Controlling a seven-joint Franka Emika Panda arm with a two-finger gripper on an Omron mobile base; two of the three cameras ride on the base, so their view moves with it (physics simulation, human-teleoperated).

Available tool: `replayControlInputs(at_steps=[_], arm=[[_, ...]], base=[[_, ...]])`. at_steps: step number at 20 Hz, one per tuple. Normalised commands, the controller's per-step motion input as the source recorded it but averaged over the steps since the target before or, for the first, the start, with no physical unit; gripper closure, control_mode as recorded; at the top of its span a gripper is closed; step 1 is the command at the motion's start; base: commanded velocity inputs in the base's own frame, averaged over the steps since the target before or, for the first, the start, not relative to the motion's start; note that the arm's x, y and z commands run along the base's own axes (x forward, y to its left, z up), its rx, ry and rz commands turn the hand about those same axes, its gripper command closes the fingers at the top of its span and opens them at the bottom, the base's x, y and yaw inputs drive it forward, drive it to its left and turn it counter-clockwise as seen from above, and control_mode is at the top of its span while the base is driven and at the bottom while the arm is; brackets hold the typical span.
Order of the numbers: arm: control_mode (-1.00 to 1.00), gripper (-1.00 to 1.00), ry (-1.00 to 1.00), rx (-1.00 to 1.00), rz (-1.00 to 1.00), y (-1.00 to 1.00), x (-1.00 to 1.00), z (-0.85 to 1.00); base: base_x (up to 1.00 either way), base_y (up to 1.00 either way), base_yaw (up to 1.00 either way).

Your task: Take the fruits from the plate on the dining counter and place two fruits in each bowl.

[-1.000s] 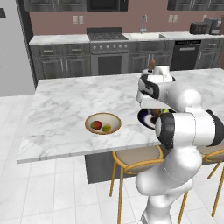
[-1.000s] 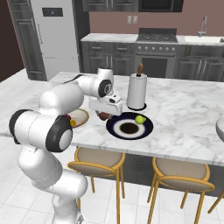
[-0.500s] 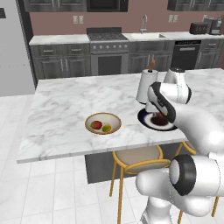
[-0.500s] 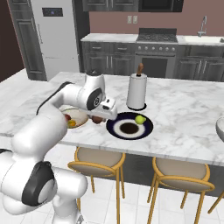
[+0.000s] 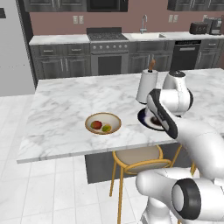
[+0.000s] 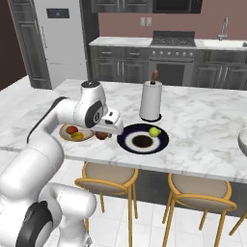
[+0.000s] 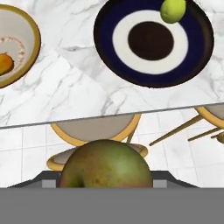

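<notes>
The tool is closed on a brownish fruit, carried clear above the tabletop just beside the plate, likely heading to the grey bowl; the tan bowl already holds two, one lime remains on the plate.

Dark grey cabinets, steel range, mauve wall, white tiled floor, yellow-legged stools.
</notes>
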Motion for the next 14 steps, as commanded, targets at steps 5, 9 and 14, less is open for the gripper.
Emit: replayControlInputs(at_steps=[5,9,14], arm=[[-1.0,1.0,0.01,-0.03,-0.04,0.04,0.0,0.1],[1.0,1.0,0.0,0.0,-0.02,0.0,0.0,0.0],[1.0,1.0,0.0,0.0,0.0,0.0,0.0,0.0]], base=[[0.0,0.0,0.0],[-0.07,-0.3,-0.04],[-0.17,-0.99,-0.04]])
